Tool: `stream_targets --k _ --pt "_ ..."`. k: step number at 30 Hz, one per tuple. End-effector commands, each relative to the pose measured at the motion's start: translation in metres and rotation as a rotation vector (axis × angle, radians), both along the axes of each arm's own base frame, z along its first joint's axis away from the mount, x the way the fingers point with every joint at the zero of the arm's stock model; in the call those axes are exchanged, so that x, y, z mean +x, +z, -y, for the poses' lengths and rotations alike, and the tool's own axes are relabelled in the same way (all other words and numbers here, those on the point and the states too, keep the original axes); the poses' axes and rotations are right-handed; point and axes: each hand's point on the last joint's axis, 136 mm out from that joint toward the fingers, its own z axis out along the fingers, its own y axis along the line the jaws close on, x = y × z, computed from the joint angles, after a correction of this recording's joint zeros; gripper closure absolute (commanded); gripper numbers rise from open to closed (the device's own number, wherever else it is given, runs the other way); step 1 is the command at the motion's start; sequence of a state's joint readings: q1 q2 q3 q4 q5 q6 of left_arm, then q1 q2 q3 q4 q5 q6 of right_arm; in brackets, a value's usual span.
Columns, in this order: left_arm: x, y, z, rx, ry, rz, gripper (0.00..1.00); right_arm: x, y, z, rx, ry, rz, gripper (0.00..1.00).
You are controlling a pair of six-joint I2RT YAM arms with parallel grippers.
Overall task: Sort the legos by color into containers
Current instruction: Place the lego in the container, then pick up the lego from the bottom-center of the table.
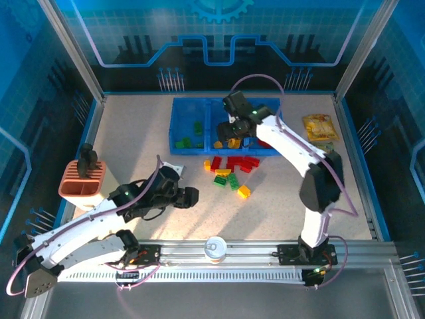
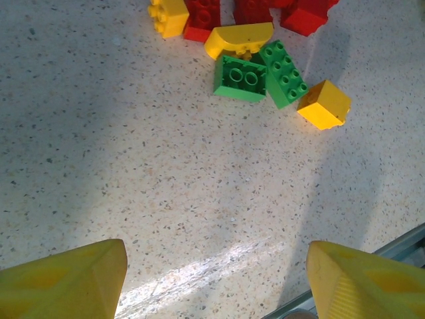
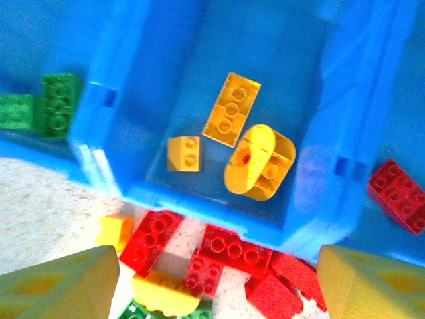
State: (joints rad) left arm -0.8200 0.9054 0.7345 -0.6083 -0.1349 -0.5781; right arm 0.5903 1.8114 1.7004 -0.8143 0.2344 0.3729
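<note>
**Partly sorted: bricks in every compartment, a heap loose on the tabletop**

Near the left edge of the speckled beige tabletop (image 1: 133, 133) stands an orange-and-white slotted plastic holder (image 1: 83, 181). Right of it, toward the near edge, the left gripper (image 1: 189, 197) hovers over bare surface. The left wrist view shows its yellow fingers (image 2: 66, 279) spread wide with nothing between them, pointing at the loose bricks.

Those loose bricks (image 1: 229, 169) are small studded plastic pieces in red, yellow and green. They lie in a heap around the middle of the tabletop, just beside the near wall of the translucent blue plastic tray (image 1: 199, 104). Closest to the left gripper are two green bricks (image 2: 240, 78) touching each other, with a yellow cube-like brick (image 2: 324, 104) just to their right.

The tray sits toward the far edge.
- **Left compartment:** it holds green bricks (image 3: 46, 106).
- **Middle compartment:** it holds three yellow pieces, a long flat brick (image 3: 231, 108), a small brick (image 3: 183, 153) and a curved piece (image 3: 260, 161).
- **Right compartment:** it holds a red brick (image 3: 398, 195).

The right gripper (image 1: 232, 136) hangs over the middle compartment. Its yellow fingers (image 3: 60, 286) stand wide apart and grip nothing.

A yellow snack packet (image 1: 320, 126) lies near the right edge, toward the far corner.
</note>
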Motion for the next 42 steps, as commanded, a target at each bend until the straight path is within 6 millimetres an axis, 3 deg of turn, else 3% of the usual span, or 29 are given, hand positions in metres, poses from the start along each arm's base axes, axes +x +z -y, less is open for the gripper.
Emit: stream_targets --k 1,5,10,14,22,30,33,37,41,42 --pt "0.008 0.018 0.013 -0.039 -0.012 0.049 0.27 -0.033 0.013 0.008 0.022 0.016 0.034 0.21" --pt "0.014 0.015 0.025 -0.059 -0.016 0.039 0.27 -0.075 -0.008 0.023 0.044 0.038 -0.007 0.22" --pt "0.028 0.006 0.036 -0.017 -0.009 0.022 0.27 -0.128 -0.047 0.023 0.079 0.110 -0.095 0.25" --pt "0.046 -0.004 0.048 0.038 -0.002 -0.014 0.27 -0.153 -0.082 0.029 0.063 0.108 -0.145 0.26" --pt "0.079 -0.023 0.064 0.099 0.019 -0.064 0.27 -0.175 -0.138 0.028 0.061 0.105 -0.253 0.31" --pt "0.084 -0.019 0.059 0.098 0.038 -0.061 0.28 -0.168 -0.179 0.033 -0.030 0.080 -0.284 0.34" --pt "0.078 -0.019 0.052 0.093 0.041 -0.055 0.28 -0.165 -0.182 0.031 -0.047 0.078 -0.291 0.40" --pt "0.067 -0.024 0.036 0.109 0.058 -0.049 0.28 -0.163 -0.172 0.032 -0.067 0.073 -0.269 0.57" --pt "0.054 -0.028 0.014 0.132 0.093 -0.039 0.28 -0.159 -0.148 0.031 -0.074 0.082 -0.222 0.68" --pt "0.051 -0.030 0.010 0.130 0.098 -0.039 0.28 -0.150 -0.134 0.026 -0.060 0.084 -0.185 0.69"
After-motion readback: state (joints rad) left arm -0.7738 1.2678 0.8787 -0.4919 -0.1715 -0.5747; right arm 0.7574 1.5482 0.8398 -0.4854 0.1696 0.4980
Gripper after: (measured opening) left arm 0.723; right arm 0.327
